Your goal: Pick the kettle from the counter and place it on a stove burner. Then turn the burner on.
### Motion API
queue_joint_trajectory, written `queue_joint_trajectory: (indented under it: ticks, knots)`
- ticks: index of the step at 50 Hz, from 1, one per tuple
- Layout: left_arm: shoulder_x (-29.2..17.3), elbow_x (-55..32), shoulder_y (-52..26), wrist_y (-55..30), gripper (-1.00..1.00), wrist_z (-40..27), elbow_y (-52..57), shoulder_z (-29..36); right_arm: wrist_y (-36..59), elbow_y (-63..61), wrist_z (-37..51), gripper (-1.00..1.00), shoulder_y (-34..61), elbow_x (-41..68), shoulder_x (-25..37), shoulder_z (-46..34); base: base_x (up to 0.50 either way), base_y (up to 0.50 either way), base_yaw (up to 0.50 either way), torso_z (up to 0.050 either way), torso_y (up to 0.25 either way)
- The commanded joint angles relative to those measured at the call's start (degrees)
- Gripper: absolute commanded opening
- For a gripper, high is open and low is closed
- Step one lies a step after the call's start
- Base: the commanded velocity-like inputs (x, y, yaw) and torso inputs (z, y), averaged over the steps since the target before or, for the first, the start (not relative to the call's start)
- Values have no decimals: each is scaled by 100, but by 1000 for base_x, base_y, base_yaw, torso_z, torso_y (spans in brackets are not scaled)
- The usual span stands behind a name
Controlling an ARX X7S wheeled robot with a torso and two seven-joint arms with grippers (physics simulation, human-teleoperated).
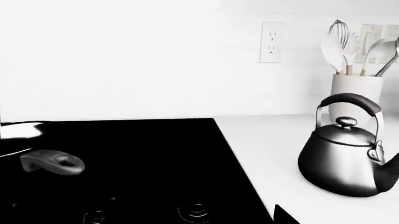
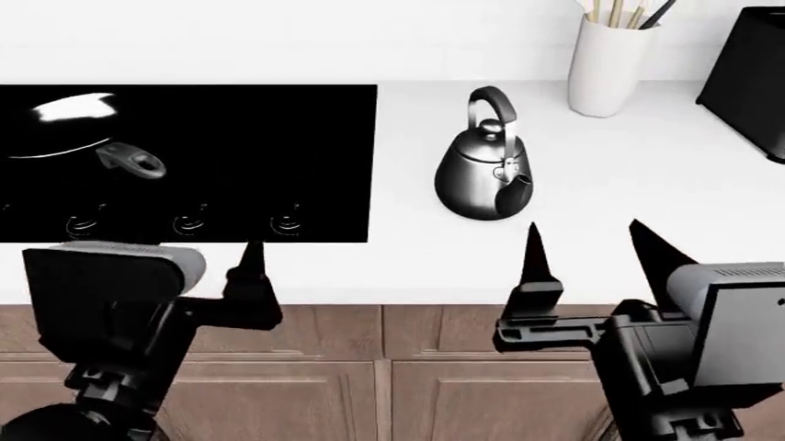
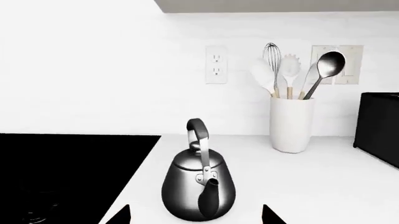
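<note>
The shiny steel kettle [image 2: 483, 179] with its arched black handle stands upright on the white counter [image 2: 405, 266], just right of the black glass cooktop [image 2: 245, 138]; its spout points toward me. No burner ring shows on the glass; three knobs [image 2: 187, 223] line its front edge. My right gripper [image 2: 595, 257] hovers open over the counter's front edge, slightly right of the kettle [image 3: 198, 189] and short of it, with nothing between its fingertips [image 3: 121, 215]. My left gripper [image 2: 190, 262] is open in front of the knobs [image 1: 194, 211]; only one fingertip [image 1: 283, 215] shows against the glass.
A dark frying pan [image 2: 62, 124] with a grey handle [image 2: 129, 158] sits on the cooktop's back left. A white utensil crock [image 2: 608, 64] and a black appliance [image 2: 748, 73] stand at the back right. Brown cabinet fronts [image 2: 392, 386] lie below. A wall outlet [image 1: 270, 42] is behind.
</note>
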Motion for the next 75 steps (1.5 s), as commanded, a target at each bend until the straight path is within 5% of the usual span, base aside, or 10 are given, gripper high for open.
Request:
queue_joint_trajectory:
  ticks: [1,43,59,75]
  knots:
    - [-260,-1022,-826,-1277,100,-402,532,-391,-695,-440,1398,100,1854,1843,1708,-1401,0,0,0,0,0]
    - [-580,-1350,-688,-947,100,-774,515,-323,-915,-423,1312,100,3133,1934,1886,-2664,302,0,0,0,0]
    - [-702,-1618,-672,-860,100,-979,521,-457,-535,1114,-109,100,4119,3294,1088,-2508,0,0,0,0,0]
    - [-779,-1468,-583,-592,100,-932,380,-317,613,2714,-217,100,4980,3863,260,-2949,0,0,0,0,0]
